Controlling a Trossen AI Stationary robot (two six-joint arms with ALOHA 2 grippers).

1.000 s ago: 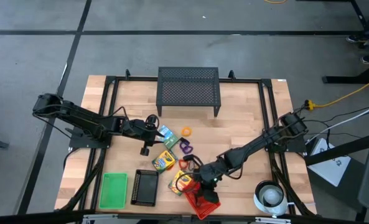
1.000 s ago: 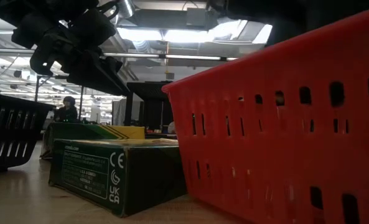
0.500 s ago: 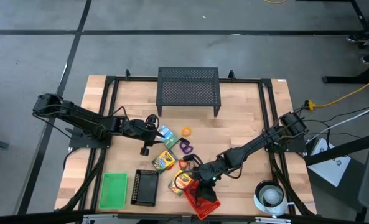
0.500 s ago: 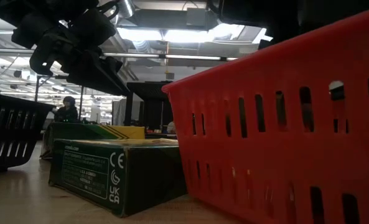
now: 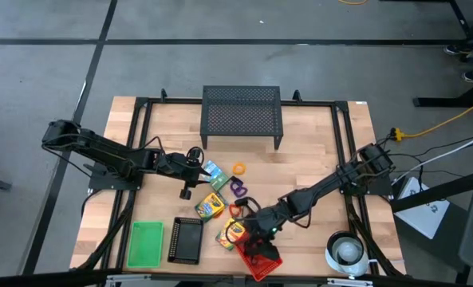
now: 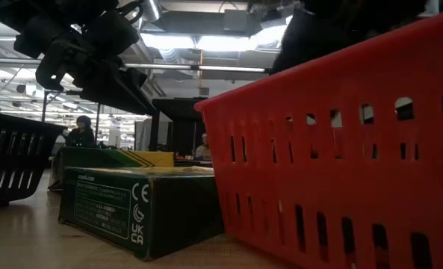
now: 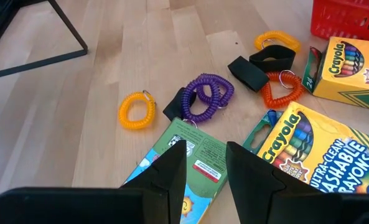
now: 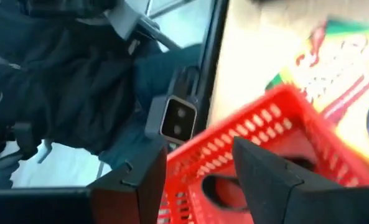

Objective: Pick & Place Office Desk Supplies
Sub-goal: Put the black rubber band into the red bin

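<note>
Between the earlier frames and now we see little shift: our right gripper [image 5: 256, 247] still hangs over the red basket [image 5: 260, 259], fingers spread and empty, which suggests a drop just made. Our left gripper [image 7: 204, 167] waits, narrowly parted, above the crayon boxes [image 7: 321, 152], purple ring [image 7: 203, 98] and orange ring [image 7: 137, 111] left on the table [image 5: 316, 143].

Wooden tabletop [image 7: 122, 56] past the left gripper [image 7: 206, 163] — its two dark fingers apart, nothing between them. A yellow coil ring [image 7: 137, 111], a purple coil ring [image 7: 204, 98], black clips [image 7: 247, 72] and crayon boxes [image 7: 321, 149] lie scattered; a red basket [image 7: 349, 17] sits beyond them.
</note>
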